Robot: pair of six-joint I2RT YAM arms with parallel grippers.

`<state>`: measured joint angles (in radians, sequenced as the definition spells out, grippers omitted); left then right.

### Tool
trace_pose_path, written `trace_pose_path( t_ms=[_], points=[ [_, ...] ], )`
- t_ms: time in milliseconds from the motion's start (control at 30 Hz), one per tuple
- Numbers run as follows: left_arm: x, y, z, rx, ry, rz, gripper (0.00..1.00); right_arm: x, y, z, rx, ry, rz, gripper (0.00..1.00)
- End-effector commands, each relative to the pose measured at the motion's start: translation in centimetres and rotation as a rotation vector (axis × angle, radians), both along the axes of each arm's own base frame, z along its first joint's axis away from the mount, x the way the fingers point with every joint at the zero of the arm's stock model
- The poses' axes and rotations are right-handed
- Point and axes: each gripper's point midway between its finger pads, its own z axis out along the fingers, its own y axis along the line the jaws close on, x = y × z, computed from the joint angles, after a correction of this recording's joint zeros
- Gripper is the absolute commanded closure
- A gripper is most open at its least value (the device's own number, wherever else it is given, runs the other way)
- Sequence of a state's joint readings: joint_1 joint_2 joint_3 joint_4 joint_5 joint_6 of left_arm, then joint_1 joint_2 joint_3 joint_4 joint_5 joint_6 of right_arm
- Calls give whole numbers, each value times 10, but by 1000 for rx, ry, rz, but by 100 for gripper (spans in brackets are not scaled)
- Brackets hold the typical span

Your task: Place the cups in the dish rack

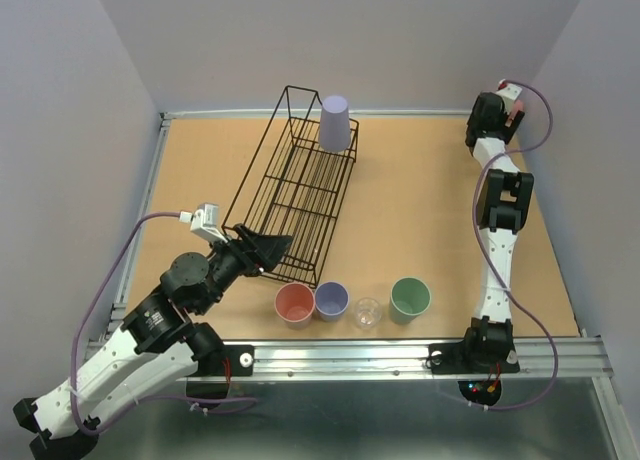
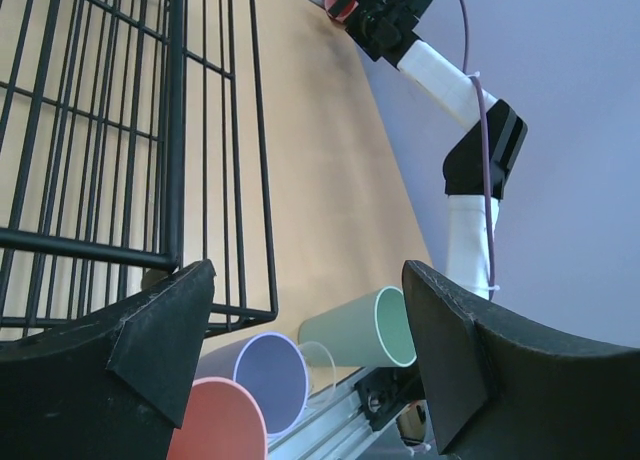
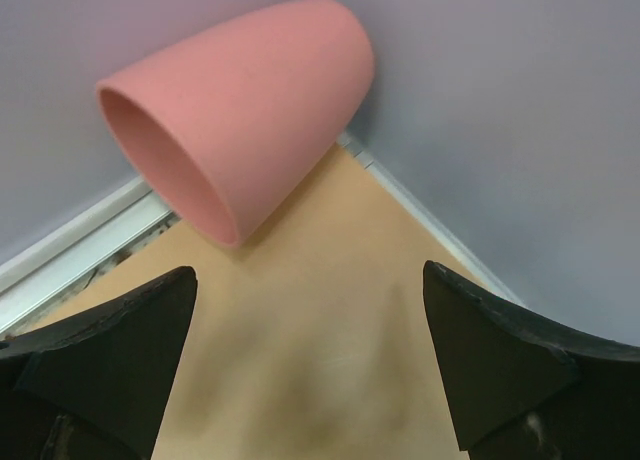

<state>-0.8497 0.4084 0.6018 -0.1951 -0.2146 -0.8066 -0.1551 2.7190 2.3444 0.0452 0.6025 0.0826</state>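
The black wire dish rack (image 1: 300,190) lies on the wooden table, with one lavender cup (image 1: 335,123) upside down at its far end. A salmon cup (image 1: 295,304), a lavender cup (image 1: 331,300), a clear cup (image 1: 367,313) and a green cup (image 1: 410,297) stand upright in a row near the front edge. My left gripper (image 1: 268,246) is open and empty at the rack's near end (image 2: 170,130); the row of cups (image 2: 270,380) shows beyond its jaws. My right gripper (image 1: 500,108) is open in the far right corner. The second salmon cup (image 3: 240,110) lies just ahead of its jaws, not between them.
Grey walls enclose the table on the left, back and right. A metal rail (image 1: 400,358) runs along the front edge by the arm bases. The right arm (image 1: 497,230) stretches along the right side of the table.
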Motion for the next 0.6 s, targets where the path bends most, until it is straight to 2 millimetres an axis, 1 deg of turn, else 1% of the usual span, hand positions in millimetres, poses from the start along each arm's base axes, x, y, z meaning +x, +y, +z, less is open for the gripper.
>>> trace_pose_path(
  t_ms=[0,33,67,133,167,233,267,333,367,467,533,567],
  points=[
    [3,10,-15,-11,40,58,14,7,-30,65,-79,-183,-80,2],
    [2,10,-17,-17,45,58,14,6,-32,62,-84,-179,-87,2],
    [2,10,-18,-21,47,57,14,6,-34,65,-94,-193,-98,4],
    [0,11,-22,-20,54,58,14,5,-39,65,-106,-199,-112,9],
    [0,13,-21,-24,50,60,14,5,-38,65,-107,-211,-117,14],
    [0,16,-22,-15,49,73,14,4,-42,63,-115,-213,-138,19],
    [0,17,-22,-12,47,78,14,3,-44,64,-117,-221,-144,27],
    [1,20,-23,-4,48,88,14,2,-47,61,-121,-226,-155,37],
    [0,20,-23,-2,47,89,14,2,-49,57,-122,-228,-162,45],
    [0,19,-26,0,53,84,14,4,-51,57,-121,-236,-152,55],
    [-1,20,-29,8,58,84,14,3,-54,55,-119,-240,-157,56],
    [-2,21,-26,2,55,84,14,2,-57,53,-115,-241,-163,57]
  ],
)
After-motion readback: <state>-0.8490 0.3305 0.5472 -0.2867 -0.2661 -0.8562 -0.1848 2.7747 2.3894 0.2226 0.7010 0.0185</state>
